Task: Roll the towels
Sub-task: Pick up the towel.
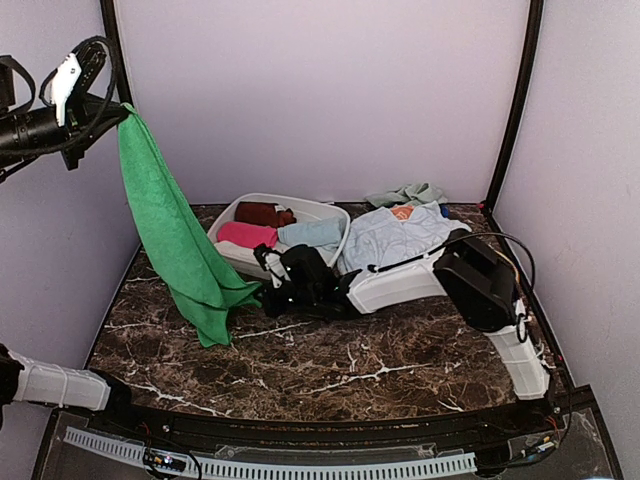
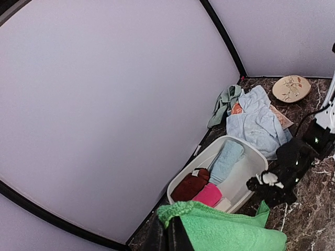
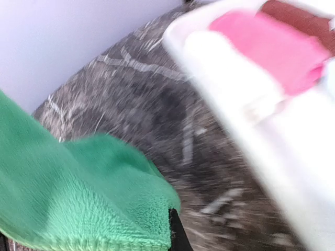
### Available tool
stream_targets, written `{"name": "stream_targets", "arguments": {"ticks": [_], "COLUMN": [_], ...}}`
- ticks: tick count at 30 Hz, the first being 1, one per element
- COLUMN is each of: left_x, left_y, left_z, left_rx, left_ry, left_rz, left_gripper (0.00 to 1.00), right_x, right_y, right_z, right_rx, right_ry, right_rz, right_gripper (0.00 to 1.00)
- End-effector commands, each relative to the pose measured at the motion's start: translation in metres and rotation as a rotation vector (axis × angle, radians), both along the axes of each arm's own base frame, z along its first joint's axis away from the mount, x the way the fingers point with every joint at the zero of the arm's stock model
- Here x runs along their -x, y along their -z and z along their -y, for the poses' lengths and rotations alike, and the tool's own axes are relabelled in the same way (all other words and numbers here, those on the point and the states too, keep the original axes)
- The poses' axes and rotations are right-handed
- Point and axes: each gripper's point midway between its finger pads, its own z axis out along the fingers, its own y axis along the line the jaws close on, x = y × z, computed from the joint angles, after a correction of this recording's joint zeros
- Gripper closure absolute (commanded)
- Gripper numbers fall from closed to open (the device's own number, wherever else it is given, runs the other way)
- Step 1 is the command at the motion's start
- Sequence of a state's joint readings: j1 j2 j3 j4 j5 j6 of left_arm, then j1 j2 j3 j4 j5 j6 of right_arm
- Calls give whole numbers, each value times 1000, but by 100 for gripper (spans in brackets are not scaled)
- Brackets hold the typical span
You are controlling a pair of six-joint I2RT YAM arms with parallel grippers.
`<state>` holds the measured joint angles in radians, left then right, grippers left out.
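While the left gripper (image 1: 117, 112) is hanging high, clamped on the top corner of the green towel (image 1: 170, 230), the cloth is draping down to the table (image 1: 350, 350) beside the basin (image 1: 335, 212). Right gripper (image 3: 172, 230) is reaching low, jaws together, seemingly pinching the bottom hem.

Judging this as the spreading step: arms should be pulling apart evenly, then lowering the towel flat, hem square, clear of the basin rim.

Table is looking slick and marbled, so cloth may be sliding. Lilac walls (image 1: 320, 90) are closing in on three sides. Pink towel (image 1: 247, 234) is lying rolled in the basin, pale blue heap (image 1: 395, 235) to the right.
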<state>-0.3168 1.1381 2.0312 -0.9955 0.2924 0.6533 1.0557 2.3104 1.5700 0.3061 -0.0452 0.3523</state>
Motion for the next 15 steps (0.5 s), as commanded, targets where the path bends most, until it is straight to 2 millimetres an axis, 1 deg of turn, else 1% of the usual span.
{"name": "stream_targets", "arguments": {"ticks": [1,2,3,6,8,10,15], "left_x": [-3,-4,-4,-4,-3,6,32], "left_y": [-14,-11,-10,-7,-7,-6,10], "left_z": [-6,-7,-8,-12,-17,-21,-26], "left_rx": [-2,-3,2,10,16,22,4], "left_ry": [-35,-40,-45,-71,-97,-102,-85], "left_rz": [135,141,154,188,209,220,144], "left_gripper": [100,100,100,100,100,100,100], "right_x": [-31,-29,-26,-17,-6,10,49], "right_y": [-126,-138,-159,-187,-204,-219,-258], "right_z": [53,66,80,116,140,169,235], "right_rx": [-122,-101,-95,-16,30,68,94], "right_ry": [130,145,157,192,199,209,253], "right_rz": [212,238,266,305,312,305,253], "right_gripper": [100,100,100,100,100,100,100]}}
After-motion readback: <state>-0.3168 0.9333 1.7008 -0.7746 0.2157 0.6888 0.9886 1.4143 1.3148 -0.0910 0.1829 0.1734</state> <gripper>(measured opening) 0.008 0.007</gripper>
